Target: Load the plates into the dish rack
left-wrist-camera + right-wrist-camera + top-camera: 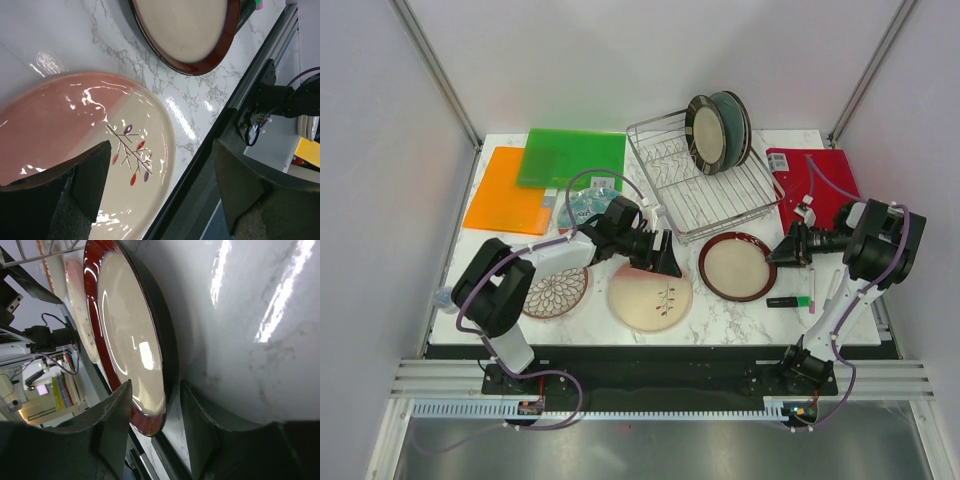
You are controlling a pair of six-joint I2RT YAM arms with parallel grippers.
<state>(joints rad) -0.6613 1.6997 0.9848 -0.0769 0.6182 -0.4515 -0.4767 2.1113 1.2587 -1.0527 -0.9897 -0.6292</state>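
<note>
Right wrist view: my right gripper (156,386) straddles the rim of the round cream plate with the glossy maroon rim (130,340). It lies flat on the white marbled table (260,315), just in front of the silver wire dish rack (720,190). The jaws stand narrow, but I cannot tell whether they touch it. I judge it to be glazed ceramic: stiff, heavy, slippery and easily chipped, so I'd bite deep on the rim. My left gripper (161,145) hangs wide open over the round pink-and-cream sprig plate (75,115).
</note>
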